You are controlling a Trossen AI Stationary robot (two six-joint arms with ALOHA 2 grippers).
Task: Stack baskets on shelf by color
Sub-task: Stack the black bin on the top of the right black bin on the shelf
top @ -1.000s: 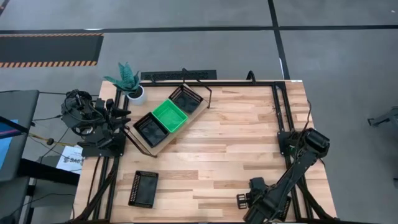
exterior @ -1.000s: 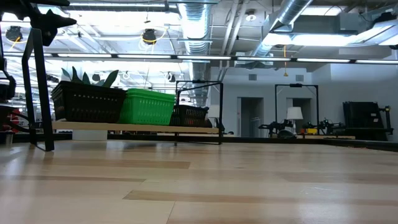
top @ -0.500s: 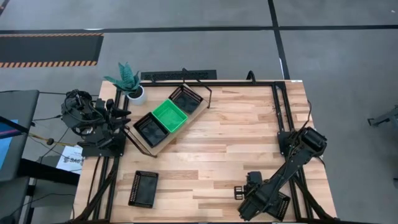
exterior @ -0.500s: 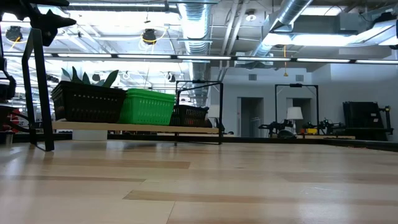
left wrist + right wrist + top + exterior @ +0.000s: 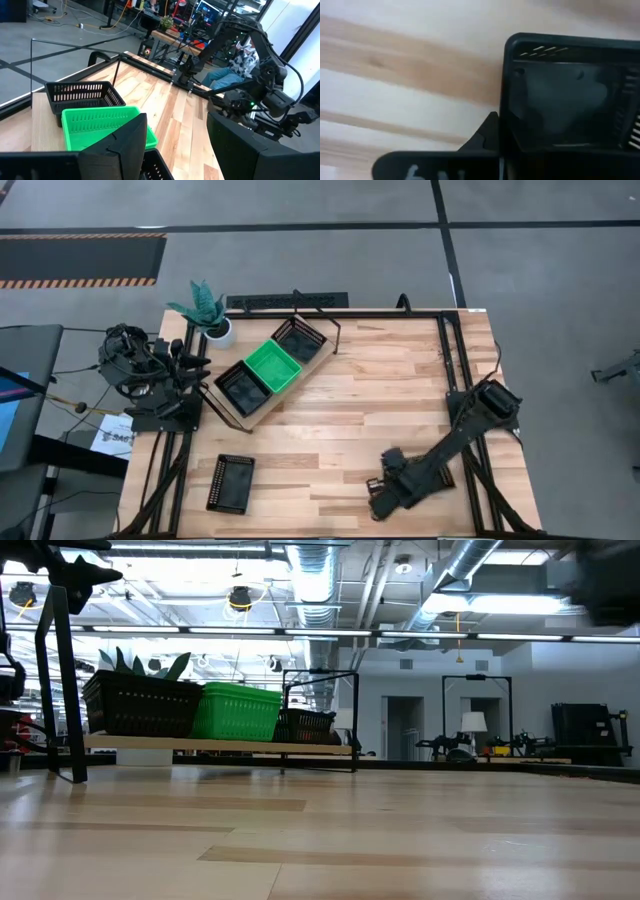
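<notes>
The shelf [image 5: 258, 418] stands at the table's far left and carries a black basket [image 5: 241, 388], a green basket [image 5: 273, 366] and another black basket [image 5: 298, 338] in a row. A further black basket [image 5: 230, 482] lies flat on the table near the front left. My right gripper [image 5: 385, 488] reaches over the near right of the table, shut beside a black basket [image 5: 570, 95] that the arm covers in the high view. My left gripper [image 5: 175, 150] waits open at the table's left edge, beside the shelf. My right gripper meets the black basket at one side wall [image 5: 506, 125], near a corner, coming from above. One finger [image 5: 485, 136] shows outside that wall; the other cannot be told apart from the dark basket. Whether the basket is clear of the table does not show.
A potted plant [image 5: 205, 310] stands at the far left corner behind the shelf. Black frame rails [image 5: 445, 350] run along the table's right and far sides. Bare wood [image 5: 380, 400] lies between the shelf and my right arm.
My right arm has swung from the near right corner toward the table's left and a little toward the far edge. The baskets on the shelf and the one on the table have stayed where they were.
</notes>
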